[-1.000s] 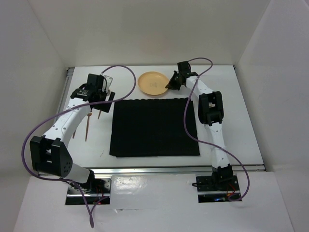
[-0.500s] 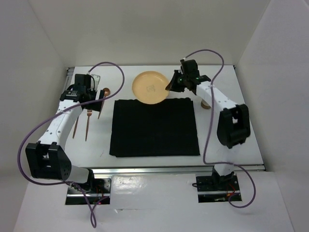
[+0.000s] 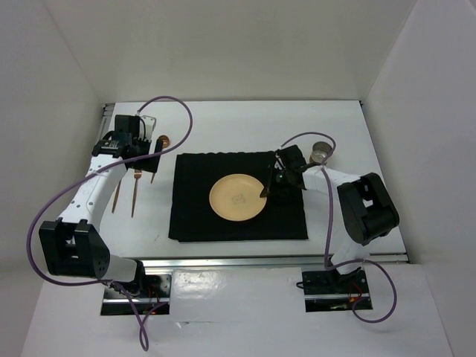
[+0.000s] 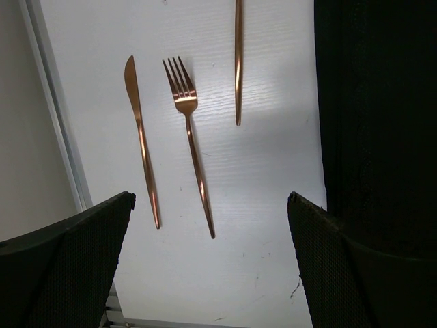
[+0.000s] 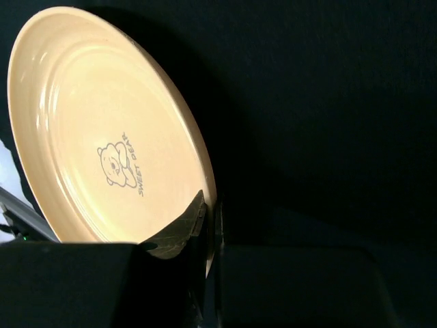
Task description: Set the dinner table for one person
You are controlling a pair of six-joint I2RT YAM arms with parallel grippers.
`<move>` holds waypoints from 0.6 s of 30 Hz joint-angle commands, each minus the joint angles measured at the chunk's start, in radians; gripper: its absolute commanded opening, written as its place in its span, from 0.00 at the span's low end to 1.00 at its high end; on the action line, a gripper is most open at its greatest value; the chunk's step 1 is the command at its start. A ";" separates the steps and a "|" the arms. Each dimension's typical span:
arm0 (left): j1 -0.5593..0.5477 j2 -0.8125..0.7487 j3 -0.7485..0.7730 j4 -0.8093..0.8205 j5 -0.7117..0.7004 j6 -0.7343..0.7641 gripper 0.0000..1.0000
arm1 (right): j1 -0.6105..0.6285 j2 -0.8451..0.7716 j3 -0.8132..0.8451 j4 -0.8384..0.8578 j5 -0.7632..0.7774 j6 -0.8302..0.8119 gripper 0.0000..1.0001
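Spanning the whole work area beyond the arm bases, the dinner table is a white tabletop with metal rails, and a black cloth placemat lies at its middle, closer to the near edge. A cream plate printed with a small bear sits over the middle of the placemat. The right gripper pinches the plate's right rim, its fingers closed tight on the thin edge; whether the plate's base lies flat on the cloth cannot be told. A small grey cup stands on bare tabletop toward the right edge, just beyond that arm. Near the far left corner the left gripper hangs with its fingers spread wide, grasping nothing. Below it, between the left rail and the placemat, a copper knife, fork and spoon lie side by side, apart from one another.
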 commanded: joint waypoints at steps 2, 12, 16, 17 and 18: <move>0.005 -0.036 0.000 0.005 0.030 -0.020 1.00 | 0.013 -0.029 -0.021 0.139 0.003 0.007 0.00; 0.005 -0.055 -0.009 0.005 0.021 -0.020 1.00 | 0.075 -0.138 -0.107 0.164 0.181 -0.025 0.06; 0.005 -0.045 0.000 0.005 0.021 -0.010 1.00 | 0.075 -0.164 -0.094 0.108 0.195 -0.025 0.36; 0.005 -0.045 0.000 0.005 0.021 -0.010 1.00 | 0.075 -0.176 -0.094 0.098 0.195 -0.025 0.36; 0.005 -0.045 0.000 0.005 0.021 -0.010 1.00 | 0.075 -0.186 -0.082 0.078 0.221 -0.025 0.36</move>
